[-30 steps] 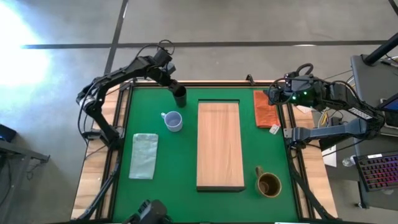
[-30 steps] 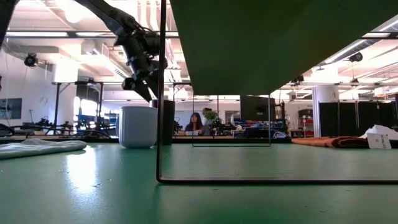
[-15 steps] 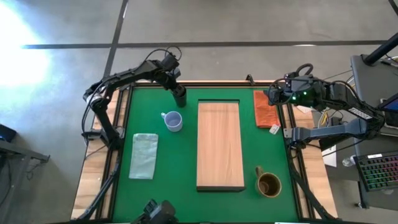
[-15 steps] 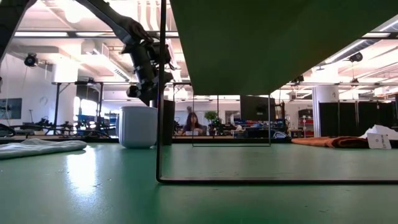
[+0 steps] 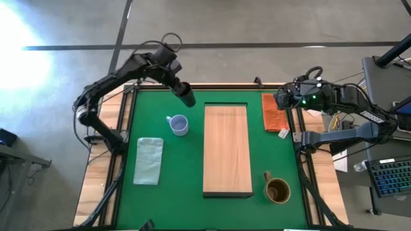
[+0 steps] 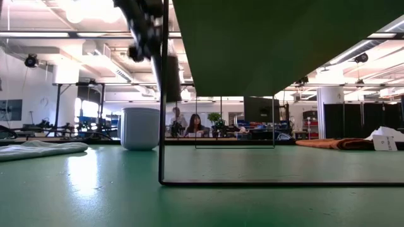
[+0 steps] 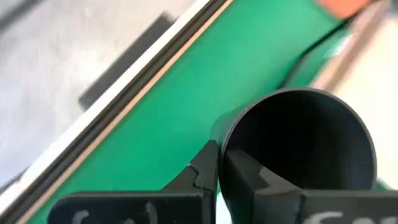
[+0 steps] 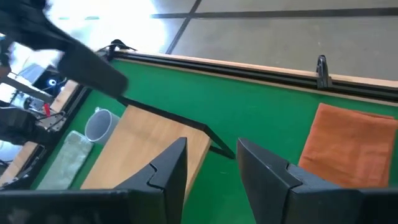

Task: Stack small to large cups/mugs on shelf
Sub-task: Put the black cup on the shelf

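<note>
Three cups sit around the shelf [image 5: 226, 150], a long pale-wood board raised above the green table [image 5: 192, 205] on a thin black frame. Nearest, off the shelf's right near corner, stands the brown-olive mug [image 5: 277, 190], with open green all round it. Left of the shelf, the pale blue-white mug [image 5: 178, 124] stands apart from a pale green cloth [image 5: 148, 160]. Beyond, off the shelf's far left corner, the left gripper [image 5: 178, 87] pinches the rim of the black tumbler [image 5: 187, 96], lifted and tilted. Right of the shelf's far end, over the orange cloth [image 5: 273, 111], the right gripper [image 8: 211, 163] waits, fingers spread.
</note>
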Tool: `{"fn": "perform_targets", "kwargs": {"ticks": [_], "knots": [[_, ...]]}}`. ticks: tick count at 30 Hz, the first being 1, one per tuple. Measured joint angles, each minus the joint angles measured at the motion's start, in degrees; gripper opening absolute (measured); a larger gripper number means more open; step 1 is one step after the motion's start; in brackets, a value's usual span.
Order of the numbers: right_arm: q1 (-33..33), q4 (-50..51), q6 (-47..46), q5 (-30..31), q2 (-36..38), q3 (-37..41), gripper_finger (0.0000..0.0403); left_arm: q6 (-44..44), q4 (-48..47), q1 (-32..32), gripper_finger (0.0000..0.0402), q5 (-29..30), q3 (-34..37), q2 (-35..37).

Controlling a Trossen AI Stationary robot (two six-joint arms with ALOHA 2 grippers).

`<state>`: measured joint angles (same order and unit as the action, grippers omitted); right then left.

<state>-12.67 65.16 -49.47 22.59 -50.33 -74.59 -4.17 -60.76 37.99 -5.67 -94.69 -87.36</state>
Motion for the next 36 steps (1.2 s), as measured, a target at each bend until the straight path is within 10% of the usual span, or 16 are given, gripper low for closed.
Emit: {"fn": "perform_targets", "kwargs": {"ticks": [13, 20, 36], "knots": [[0.75, -0.06, -2.03, -9.8, -4.24, 0.21, 0.0098, -1.46, -0.7, -17.36, 0.0, 1.37, -24.0, -7.57], [3.5, -6.05, 0.4, -11.0, -9.2, 0.23, 0.0016, -1.23, -2.24, -19.56, 0.0, -0.84, -28.05, -16.26], [4.63, -17.48, 0.46, -14.34, -20.96, 4.35, 0.0008, -1.33, -1.39, -19.84, 0.0, -4.79, -29.47, -20.78]]}}
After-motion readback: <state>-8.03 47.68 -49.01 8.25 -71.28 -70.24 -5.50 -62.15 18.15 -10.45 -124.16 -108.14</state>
